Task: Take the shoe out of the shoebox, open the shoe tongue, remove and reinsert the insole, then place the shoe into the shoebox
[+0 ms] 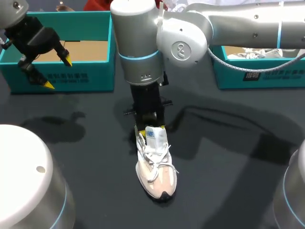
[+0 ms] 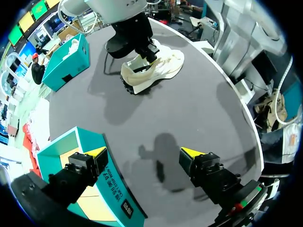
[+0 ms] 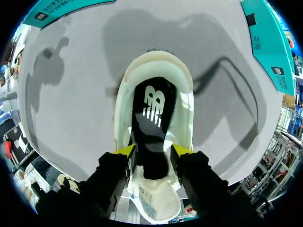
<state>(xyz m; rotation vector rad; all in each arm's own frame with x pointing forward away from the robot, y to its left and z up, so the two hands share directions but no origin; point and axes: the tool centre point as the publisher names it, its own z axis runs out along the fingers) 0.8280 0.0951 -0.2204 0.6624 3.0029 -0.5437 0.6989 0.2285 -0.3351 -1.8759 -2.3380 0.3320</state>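
My left arm hangs well to the left of the shoe (image 1: 157, 174), above the front wall of the left shoebox (image 1: 76, 78). The left gripper (image 1: 57, 72) points down, its fingers spread wide and holding nothing. The white shoe lies on the dark counter (image 1: 71, 143), outside both boxes, toe nearest me. My right arm drops straight down onto the shoe's heel end. The right gripper (image 3: 154, 150) has its fingers partly open on either side of the black insole (image 3: 154, 109) inside the shoe, just behind the raised tongue (image 1: 155, 136). Another shoebox (image 1: 259, 76) stands behind and right of the shoe.
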